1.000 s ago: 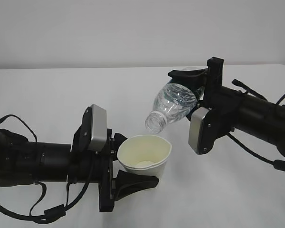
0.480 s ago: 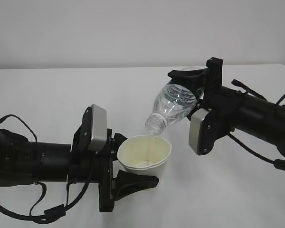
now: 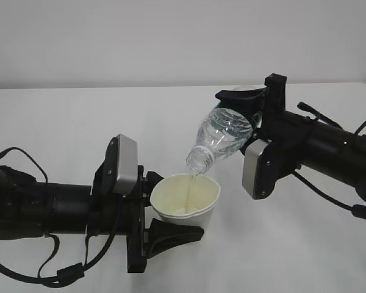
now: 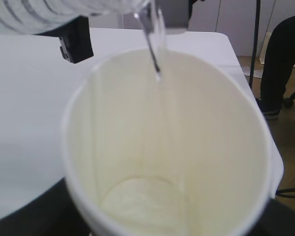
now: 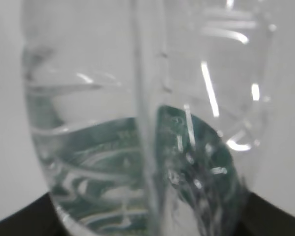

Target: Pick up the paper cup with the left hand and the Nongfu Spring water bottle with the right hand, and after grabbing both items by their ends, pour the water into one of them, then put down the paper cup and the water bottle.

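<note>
A thin stream of water (image 3: 194,178) falls from the Nongfu Spring water bottle (image 3: 222,136), pinched at its base by the right gripper (image 3: 249,105) and tilted neck-down to the left. Its mouth sits just above the far rim of the paper cup (image 3: 186,200), which the left gripper (image 3: 161,213) clasps at the base, raised off the white surface (image 3: 79,122), mouth tipped towards the bottle.

Exterior faces both arms from chest height; wrist views sit close.
</note>
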Robot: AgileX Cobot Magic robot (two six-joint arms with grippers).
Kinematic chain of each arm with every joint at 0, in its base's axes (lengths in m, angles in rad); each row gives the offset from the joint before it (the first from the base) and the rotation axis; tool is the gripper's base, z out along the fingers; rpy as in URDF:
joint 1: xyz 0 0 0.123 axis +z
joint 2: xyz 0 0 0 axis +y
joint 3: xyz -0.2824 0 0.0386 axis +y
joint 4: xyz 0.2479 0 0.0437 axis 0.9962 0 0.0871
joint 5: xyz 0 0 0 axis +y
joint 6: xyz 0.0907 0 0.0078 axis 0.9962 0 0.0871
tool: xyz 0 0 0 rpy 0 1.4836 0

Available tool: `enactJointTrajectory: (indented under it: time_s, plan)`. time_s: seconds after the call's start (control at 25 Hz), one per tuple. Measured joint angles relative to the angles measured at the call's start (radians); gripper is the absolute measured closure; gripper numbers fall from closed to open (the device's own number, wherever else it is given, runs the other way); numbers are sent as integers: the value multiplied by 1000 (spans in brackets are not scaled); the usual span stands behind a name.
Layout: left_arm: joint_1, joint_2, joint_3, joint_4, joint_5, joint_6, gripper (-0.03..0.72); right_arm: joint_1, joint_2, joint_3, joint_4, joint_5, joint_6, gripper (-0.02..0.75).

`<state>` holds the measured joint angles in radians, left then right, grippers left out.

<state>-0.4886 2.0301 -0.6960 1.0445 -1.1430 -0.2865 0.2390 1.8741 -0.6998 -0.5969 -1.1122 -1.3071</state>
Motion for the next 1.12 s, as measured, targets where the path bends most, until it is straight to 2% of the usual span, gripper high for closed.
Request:
enactJointTrajectory:
  time_s: [1.12]
  plan:
    - [0,0,0,13,0,0,217,0,0,-1,0,0,-20,312]
